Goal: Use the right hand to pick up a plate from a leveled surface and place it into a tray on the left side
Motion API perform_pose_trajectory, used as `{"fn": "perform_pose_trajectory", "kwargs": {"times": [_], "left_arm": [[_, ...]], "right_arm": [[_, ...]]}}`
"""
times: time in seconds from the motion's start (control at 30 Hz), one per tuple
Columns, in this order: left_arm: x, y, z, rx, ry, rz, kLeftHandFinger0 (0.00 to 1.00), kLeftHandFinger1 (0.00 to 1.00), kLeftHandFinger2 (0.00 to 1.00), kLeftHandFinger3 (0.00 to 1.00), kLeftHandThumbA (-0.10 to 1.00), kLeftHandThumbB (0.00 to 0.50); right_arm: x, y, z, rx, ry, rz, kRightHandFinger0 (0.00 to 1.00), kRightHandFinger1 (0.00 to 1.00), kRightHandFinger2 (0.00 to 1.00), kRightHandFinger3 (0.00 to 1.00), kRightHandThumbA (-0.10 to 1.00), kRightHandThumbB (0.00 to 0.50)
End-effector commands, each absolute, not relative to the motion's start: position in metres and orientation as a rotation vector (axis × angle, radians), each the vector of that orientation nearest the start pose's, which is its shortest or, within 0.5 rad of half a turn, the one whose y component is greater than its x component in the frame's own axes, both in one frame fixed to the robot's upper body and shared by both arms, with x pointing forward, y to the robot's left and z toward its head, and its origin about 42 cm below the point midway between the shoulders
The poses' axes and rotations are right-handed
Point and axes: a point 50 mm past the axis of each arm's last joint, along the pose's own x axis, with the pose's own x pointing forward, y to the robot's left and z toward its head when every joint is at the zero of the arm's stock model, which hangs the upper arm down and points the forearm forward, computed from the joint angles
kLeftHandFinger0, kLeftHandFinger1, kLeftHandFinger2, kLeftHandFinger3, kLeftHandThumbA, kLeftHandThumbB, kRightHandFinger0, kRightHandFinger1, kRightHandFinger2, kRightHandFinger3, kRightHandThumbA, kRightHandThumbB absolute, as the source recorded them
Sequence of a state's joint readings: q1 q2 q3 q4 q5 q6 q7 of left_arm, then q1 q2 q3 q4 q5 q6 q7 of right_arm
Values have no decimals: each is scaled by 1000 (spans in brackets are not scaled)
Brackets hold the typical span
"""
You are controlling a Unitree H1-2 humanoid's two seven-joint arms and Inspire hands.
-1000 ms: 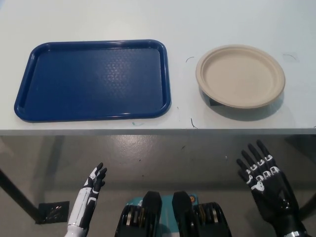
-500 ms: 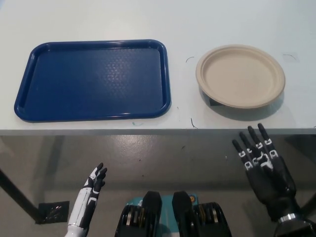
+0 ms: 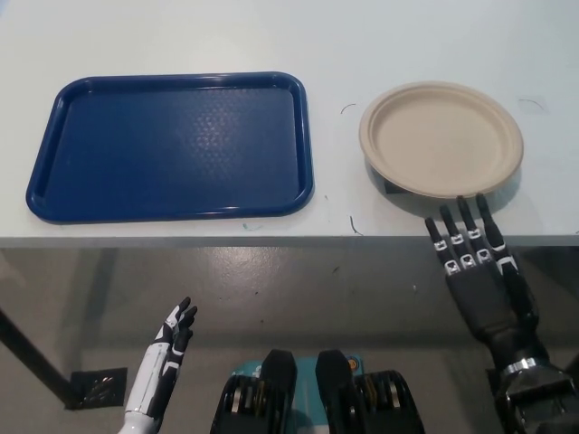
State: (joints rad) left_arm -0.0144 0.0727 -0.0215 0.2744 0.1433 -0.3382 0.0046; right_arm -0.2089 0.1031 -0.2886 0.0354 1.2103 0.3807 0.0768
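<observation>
The black right hand (image 3: pixel 477 271), fingers spread, reaches over the table (image 3: pixel 271 27) edge just below the plate (image 3: pixel 441 137); the tray (image 3: pixel 172 145) lies left, and the white left hand (image 3: pixel 167 357) hangs low, fingers straight.

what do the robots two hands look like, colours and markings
The right hand is black, with slim segmented fingers bearing small white markings, and a silver metal ring at the wrist. The left hand is smaller in view: a white shell over the back and forearm, with dark fingers.
</observation>
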Motion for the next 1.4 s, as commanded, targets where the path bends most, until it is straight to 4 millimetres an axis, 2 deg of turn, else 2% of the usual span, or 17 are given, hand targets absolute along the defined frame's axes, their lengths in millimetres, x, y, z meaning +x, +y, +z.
{"fn": "perform_pose_trajectory", "kwargs": {"times": [0.0,0.07,0.5,0.6,0.8,1.07,1.37], "left_arm": [[283,227,60,228,-157,-59,1000,1000,1000,1000,1000,141],[285,227,61,222,-162,-60,1000,1000,1000,1000,1000,129],[284,225,62,221,-158,-59,1000,1000,1000,1000,1000,135],[283,226,61,223,-158,-59,1000,1000,1000,1000,1000,137],[283,226,61,224,-157,-59,1000,1000,1000,1000,1000,138],[283,227,61,232,-163,-56,1000,1000,1000,1000,1000,144],[284,227,62,227,-161,-59,1000,1000,1000,1000,1000,154]], "right_arm": [[352,-204,146,1398,12,247,1000,1000,1000,1000,1000,370],[353,-203,144,1396,19,236,1000,1000,1000,1000,1000,362],[355,-198,127,1387,72,215,1000,1000,1000,1000,1000,347],[358,-199,126,1386,79,204,1000,1000,1000,1000,1000,357],[365,-200,128,1388,71,191,1000,1000,1000,1000,1000,369],[379,-201,136,1416,43,173,1000,1000,1000,1000,1000,359],[400,-201,139,1413,49,153,1000,1000,1000,1000,1000,397]]}}
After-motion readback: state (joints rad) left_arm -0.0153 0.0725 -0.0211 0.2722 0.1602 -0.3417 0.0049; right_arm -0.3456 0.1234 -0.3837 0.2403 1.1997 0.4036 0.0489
